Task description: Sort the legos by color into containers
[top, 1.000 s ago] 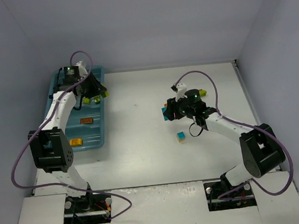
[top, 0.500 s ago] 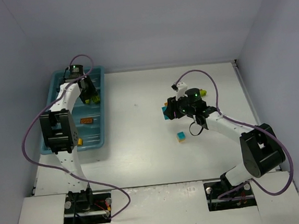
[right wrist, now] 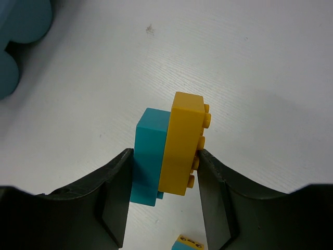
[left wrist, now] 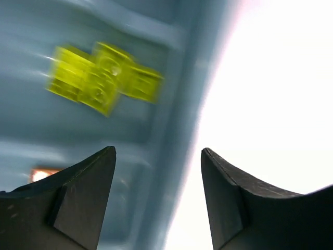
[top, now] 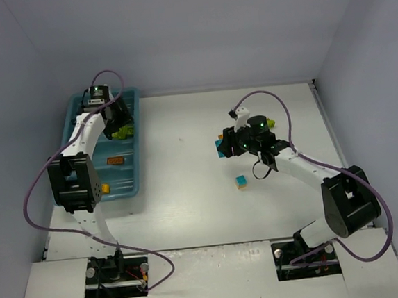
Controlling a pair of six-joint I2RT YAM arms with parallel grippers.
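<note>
The left gripper [left wrist: 158, 155] hung wide and empty over the tray [left wrist: 179, 94] by lime legos [left wrist: 101, 78]. The right gripper [right wrist: 164, 156] clamped joined cyan and yellow legos [right wrist: 181, 143].

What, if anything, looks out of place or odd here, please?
The right gripper is clamped on two things at once, a small cyan plastic brick flush against an orange-yellow plastic brick: mixed colours in one grip.

One tray [top: 139, 154]; about eight legos [top: 241, 181]
</note>
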